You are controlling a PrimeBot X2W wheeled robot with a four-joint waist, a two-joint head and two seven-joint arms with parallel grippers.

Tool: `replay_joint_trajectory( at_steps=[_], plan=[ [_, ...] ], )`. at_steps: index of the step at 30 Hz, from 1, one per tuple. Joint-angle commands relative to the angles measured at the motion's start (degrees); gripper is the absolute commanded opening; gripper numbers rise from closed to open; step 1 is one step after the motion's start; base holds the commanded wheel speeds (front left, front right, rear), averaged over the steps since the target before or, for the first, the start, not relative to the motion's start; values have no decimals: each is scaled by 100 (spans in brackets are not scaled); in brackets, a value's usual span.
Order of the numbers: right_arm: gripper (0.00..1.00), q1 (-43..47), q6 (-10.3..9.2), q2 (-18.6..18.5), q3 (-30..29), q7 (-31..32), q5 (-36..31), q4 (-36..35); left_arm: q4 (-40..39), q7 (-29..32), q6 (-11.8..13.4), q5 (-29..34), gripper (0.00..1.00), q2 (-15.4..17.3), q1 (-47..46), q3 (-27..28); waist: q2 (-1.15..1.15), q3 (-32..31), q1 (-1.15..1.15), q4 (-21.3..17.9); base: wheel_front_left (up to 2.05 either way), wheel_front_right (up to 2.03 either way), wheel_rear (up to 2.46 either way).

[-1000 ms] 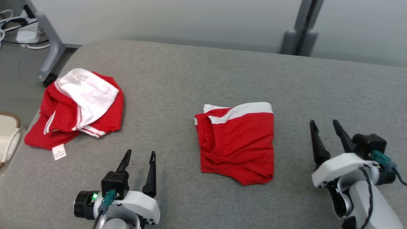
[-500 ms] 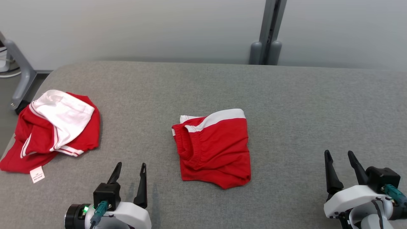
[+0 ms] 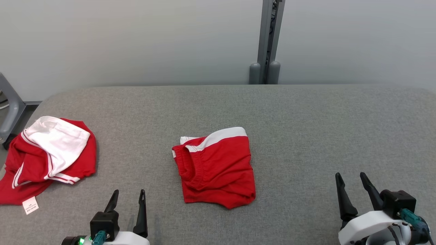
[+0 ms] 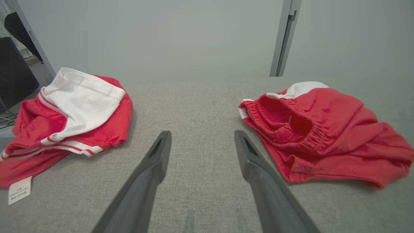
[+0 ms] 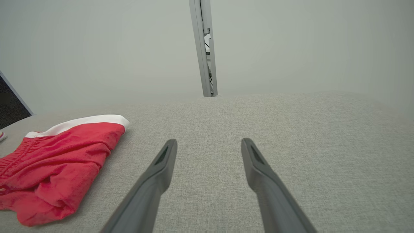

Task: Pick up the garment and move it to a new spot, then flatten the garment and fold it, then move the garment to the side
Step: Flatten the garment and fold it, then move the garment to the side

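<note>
The garment (image 3: 51,160), a red shirt with a white sleeve and red-white striped trim, lies crumpled at the left edge of the grey surface, its care label (image 3: 30,205) at the near corner. Small lettering shows on the label. In the left wrist view the garment (image 4: 74,110) sits left of the fingers. My left gripper (image 3: 128,192) is open and empty, right of the shirt and apart from it; its fingers (image 4: 158,155) hover over bare cloth. My right gripper (image 3: 350,175) is open and empty at the lower right, also over bare surface (image 5: 209,140).
Folded red shorts (image 3: 218,166) with an elastic waistband and white stripe lie mid-surface between the grippers, also in the wrist views (image 4: 323,129) (image 5: 58,161). A grey post (image 3: 267,41) stands against the wall behind. A grey frame leg (image 3: 8,112) is off the left edge.
The head camera has tilted up and turned, so the whole picture has shifted and more wall shows. Both grippers stay open and now sit lower in the view. The clothes have not moved.
</note>
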Motion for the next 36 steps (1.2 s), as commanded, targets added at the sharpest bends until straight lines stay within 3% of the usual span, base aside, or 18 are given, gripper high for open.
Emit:
replay_joint_trajectory(
  at_steps=[1, 20, 29, 36],
  plan=[
    [100, 44, 0, -31, 1, -28, 30, -32, -27, -11, 8, 39, 100, 24, 79, 27, 0, -21, 0, 2, 0, 0, 0],
    [100, 73, 0, -30, 159, -28, 286, -59, -128, -11, -19, 9, 100, 24, 135, 47, 0, 23, 0, 19, 0, 0, 0],
    [100, -233, 0, -31, 403, -28, 331, 16, -243, -11, 0, -110, 100, 24, -128, -172, 0, 522, 0, 265, 0, 0, 0],
    [100, -777, 0, -32, 960, -29, 586, 278, -265, -11, 40, -209, 100, 24, -414, -443, 0, 1006, 0, 565, 0, 0, 0]
  ],
)
